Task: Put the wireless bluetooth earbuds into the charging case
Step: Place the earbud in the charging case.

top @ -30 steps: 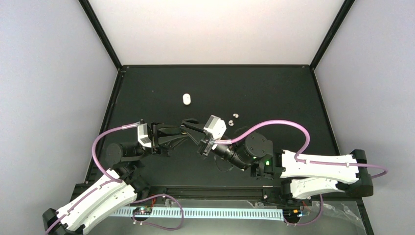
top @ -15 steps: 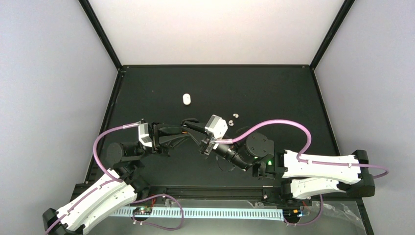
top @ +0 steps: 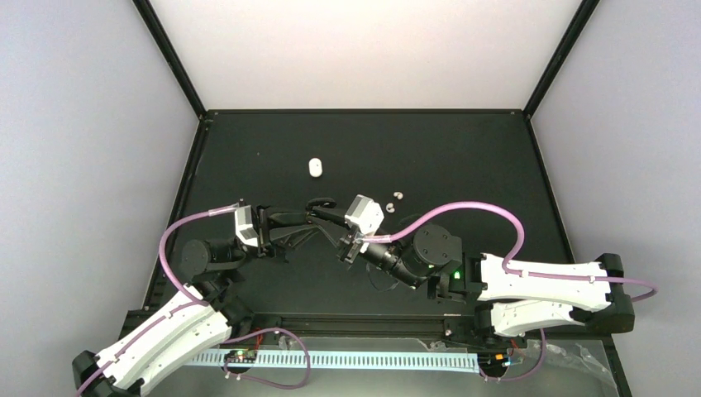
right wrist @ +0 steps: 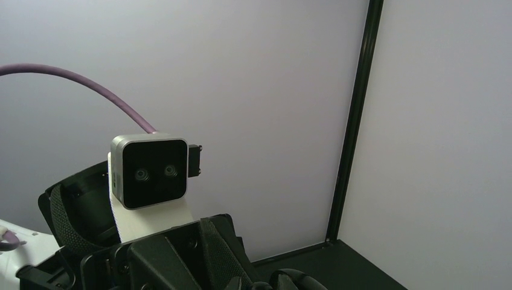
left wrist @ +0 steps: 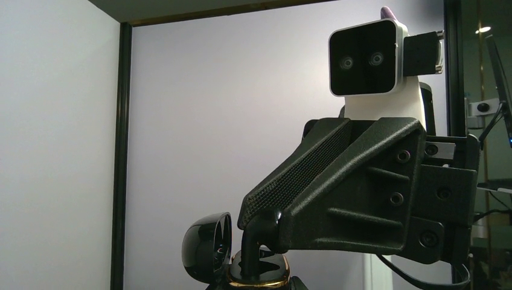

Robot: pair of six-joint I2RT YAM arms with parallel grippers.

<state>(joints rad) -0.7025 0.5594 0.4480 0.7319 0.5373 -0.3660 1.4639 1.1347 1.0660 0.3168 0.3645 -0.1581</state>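
Observation:
My left gripper (top: 309,220) is shut on a black charging case (top: 319,203) with a gold rim and holds it above the table. In the left wrist view the case (left wrist: 261,279) sits at the bottom edge with its lid (left wrist: 205,248) swung open to the left. My right gripper (top: 330,217) meets it from the right, shut on a black earbud (left wrist: 258,237) whose stem points down into the case. Two white earbuds (top: 393,202) lie on the table behind the right wrist. The second black earbud is hidden.
A small white oval case (top: 315,168) lies on the black table further back. The table (top: 463,165) has black edge rails and pale walls on three sides. Purple cables loop over both arms.
Both grippers have shifted very slightly, staying joined at the case. Nothing has been let go of or picked up.

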